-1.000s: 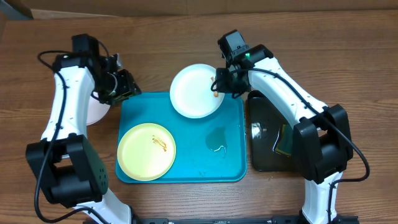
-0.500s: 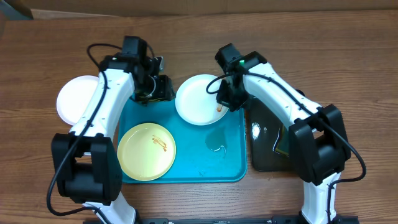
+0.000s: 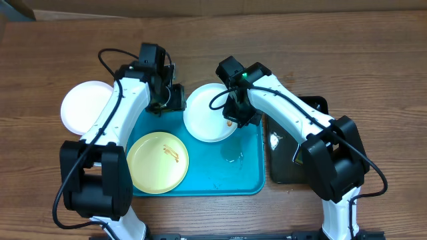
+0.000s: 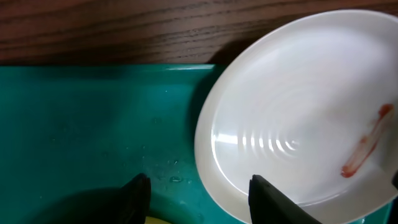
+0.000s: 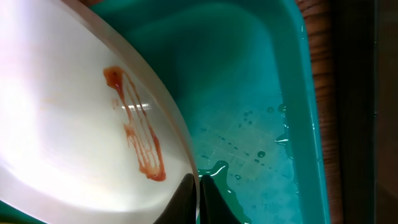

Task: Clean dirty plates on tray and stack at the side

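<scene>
At tray [image 3: 250,181] top edge, my right fingers [image 5: 185,202] pinch smeared white plate [image 3: 207,117] rim, apparently; left fingers [image 4: 138,194], half spread and empty, have swung over beside it. Second plate's cleaning begins.

Glossy plate [image 4: 292,118], wet plastic tray [image 4: 93,124]

At my black right fingers [image 5: 185,198], the white plate [image 5: 62,112] shows a streaky orange-red smear [image 5: 138,142]. Just beyond them, the tray [image 5: 249,93] is turquoise, flecked with clear droplets [image 5: 261,154]. Near my dark left fingers [image 4: 138,198], the pale yellow plate [image 3: 150,170] carries an orange-brown squiggle. The table [image 3: 373,60] is brown wood grain.
</scene>
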